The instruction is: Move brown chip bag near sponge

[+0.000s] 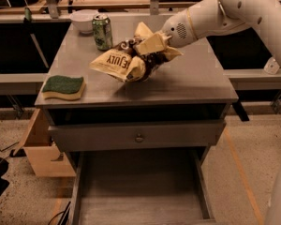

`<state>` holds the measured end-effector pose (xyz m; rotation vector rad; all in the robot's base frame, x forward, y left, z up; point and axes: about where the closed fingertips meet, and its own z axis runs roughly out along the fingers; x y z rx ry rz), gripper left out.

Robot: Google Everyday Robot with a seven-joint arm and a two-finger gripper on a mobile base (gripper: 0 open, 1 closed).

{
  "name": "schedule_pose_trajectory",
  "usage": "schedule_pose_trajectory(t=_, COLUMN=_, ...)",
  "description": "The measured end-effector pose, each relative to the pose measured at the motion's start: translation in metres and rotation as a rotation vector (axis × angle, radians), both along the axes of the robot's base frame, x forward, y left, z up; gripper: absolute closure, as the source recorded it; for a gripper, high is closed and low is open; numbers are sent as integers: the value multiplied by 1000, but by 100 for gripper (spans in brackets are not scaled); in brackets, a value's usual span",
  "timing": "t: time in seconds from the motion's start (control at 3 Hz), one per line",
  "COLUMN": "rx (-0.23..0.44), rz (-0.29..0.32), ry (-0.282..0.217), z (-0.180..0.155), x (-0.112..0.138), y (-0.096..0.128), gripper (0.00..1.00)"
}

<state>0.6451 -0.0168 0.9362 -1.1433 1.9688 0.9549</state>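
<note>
My gripper [150, 45] reaches in from the upper right on a white arm and is shut on the brown chip bag [124, 62]. The bag is crinkled, dark brown with pale yellow ends and dark lettering, and hangs just above the middle of the grey table [192, 81], its low end pointing left. The sponge [63, 86], green on top with a yellow base, lies flat at the table's front left corner, just left of the bag.
A green soda can [102, 31] stands at the back left of the table, with a white bowl [83, 20] behind it. The table's lower drawer [139, 191] is pulled open at the front. A cardboard box [43, 149] sits on the floor to the left.
</note>
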Motion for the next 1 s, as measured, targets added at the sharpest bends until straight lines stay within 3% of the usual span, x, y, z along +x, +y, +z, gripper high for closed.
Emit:
schedule_pose_trajectory(t=0.33, rx=14, rz=123, ry=-28, z=10, x=-12, y=26, gripper=100)
schedule_pose_trajectory(t=0.67, rx=20, rz=177, ry=-24, z=8, x=-24, y=35, gripper=100)
schedule_pose_trajectory(t=1.0, rx=20, rz=177, ry=-22, z=7, x=-23, y=37, gripper=81)
